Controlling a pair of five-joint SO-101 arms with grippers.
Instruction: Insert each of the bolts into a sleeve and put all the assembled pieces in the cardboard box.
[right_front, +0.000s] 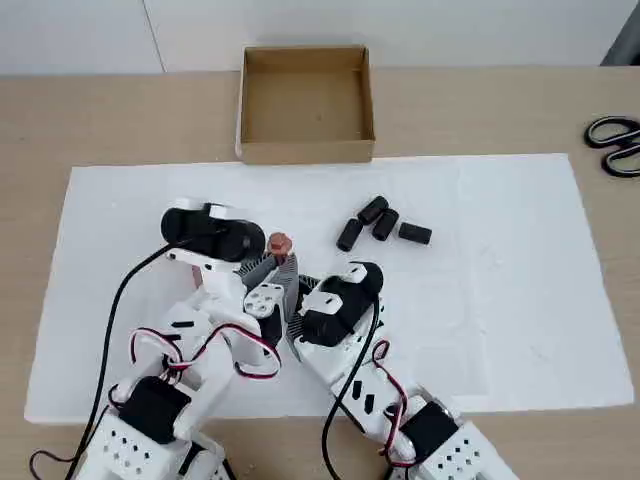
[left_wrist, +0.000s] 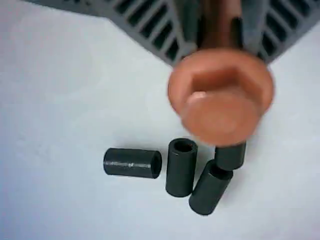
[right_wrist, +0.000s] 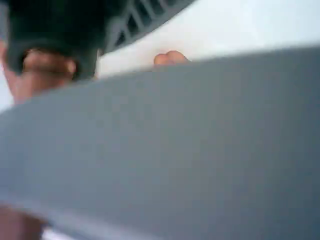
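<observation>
Nearest the lens: copper-coloured bolt (left_wrist: 220, 100), clamped in left claw (right_front: 279, 256), hex head outward, held over white sheet (right_front: 500, 300). Beyond it: four black sleeves (left_wrist: 181, 167), clustered on the sheet. Right claw (right_front: 299, 302) just beside the left; apart or together, cannot tell. Cardboard box (right_front: 305, 152) at the sheet's far edge, on the surface (right_front: 100, 110).

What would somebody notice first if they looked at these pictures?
Probably the orange bolt, pinched in the left claw and looming large in its wrist view. Next, four black sleeves lying loose on the white sheet, with the open cardboard box beyond them.
</observation>
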